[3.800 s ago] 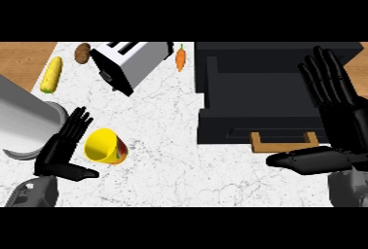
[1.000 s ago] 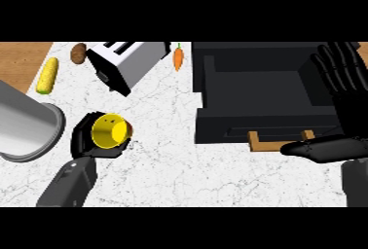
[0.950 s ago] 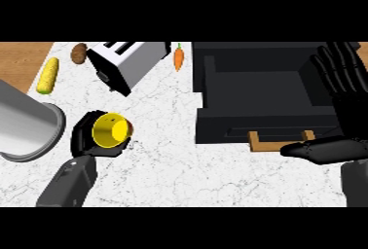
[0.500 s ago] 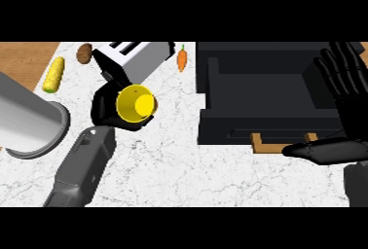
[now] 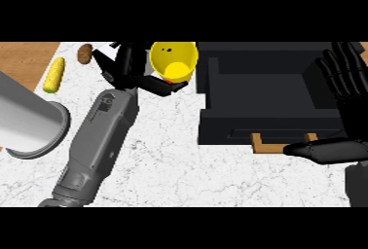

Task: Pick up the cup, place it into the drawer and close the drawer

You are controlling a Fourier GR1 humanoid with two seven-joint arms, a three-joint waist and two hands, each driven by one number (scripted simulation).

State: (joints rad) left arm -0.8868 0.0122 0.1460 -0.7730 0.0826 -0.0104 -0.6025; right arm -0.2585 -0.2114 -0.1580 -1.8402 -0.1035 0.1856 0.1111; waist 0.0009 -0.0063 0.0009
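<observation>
Left hand [image 5: 133,65] holds round yellow cup [image 5: 173,61] beside open black drawer [image 5: 267,92].
Fingers curl round the cup (above the white marble bench [image 5: 179,160]); right hand [image 5: 345,92] rests, fingers spread.

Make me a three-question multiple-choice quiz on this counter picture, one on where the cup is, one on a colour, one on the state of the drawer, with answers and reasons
1. Where is the cup?
A. Standing on the counter beside the steel pot
B. Held in the left hand, just left of the drawer's rim
C. Lying inside the drawer

2. What colour is the cup?
A. Yellow
B. Blue
C. White

3. What state is the drawer in?
A. Pushed shut
B. Open, with nothing seen in it
C. Open, with the corn cob inside

Answers:
1. B: the left hand curls round the cup, which sits close to the left edge of the drawer.
2. A: the cup's inside and rim show bright yellow.
3. B: the black box is pulled out, its wooden handle faces the robot, and its dark floor shows bare; the corn cob lies on the counter at far left.
</observation>
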